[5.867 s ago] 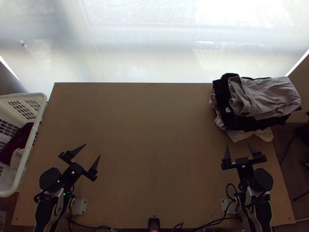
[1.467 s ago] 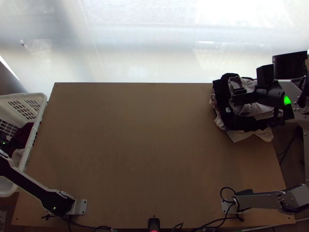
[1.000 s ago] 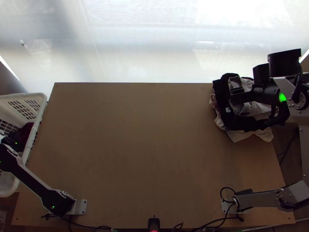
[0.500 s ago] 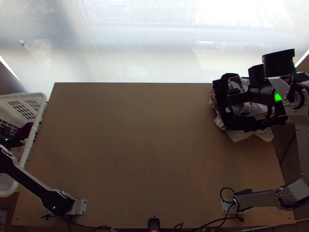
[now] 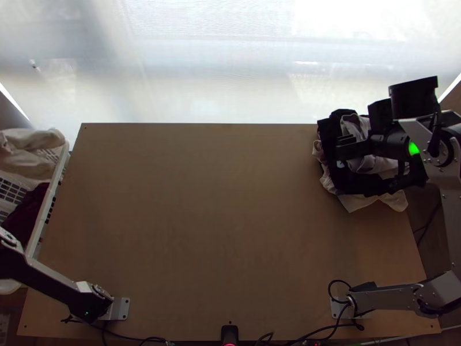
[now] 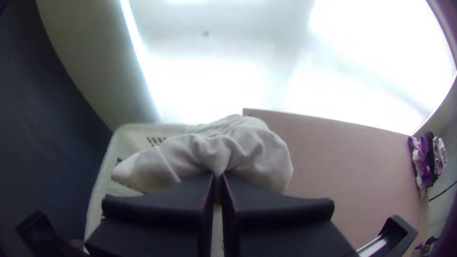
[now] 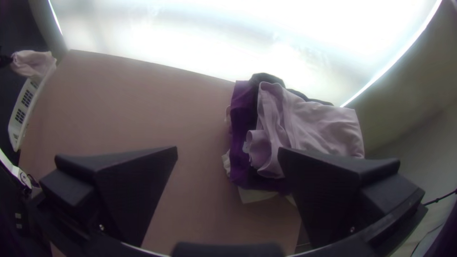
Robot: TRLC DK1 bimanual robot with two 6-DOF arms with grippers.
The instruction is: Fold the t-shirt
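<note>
In the left wrist view my left gripper point(image 6: 218, 177) is shut on a white cloth point(image 6: 238, 150), which hangs bunched over the basket's rim area. From above, that same white cloth point(image 5: 31, 151) shows at the basket's far end; which part is held cannot be told. My right gripper point(image 5: 349, 149) is over the folded stack point(image 5: 340, 180) at the table's far right. Seen from its wrist, the right gripper point(image 7: 227, 149) stands open with nothing between its fingers, and a pale folded garment point(image 7: 314, 123) tops the stack.
The white basket point(image 5: 56, 179) stands along the table's left edge with dark red cloth point(image 5: 26, 213) inside. The wooden table point(image 5: 201, 219) stretches between basket and stack. Cables lie along its near edge.
White cloth has come up out of the basket with my left gripper. The right arm went from the near right over the stack, then shifted slightly left.
</note>
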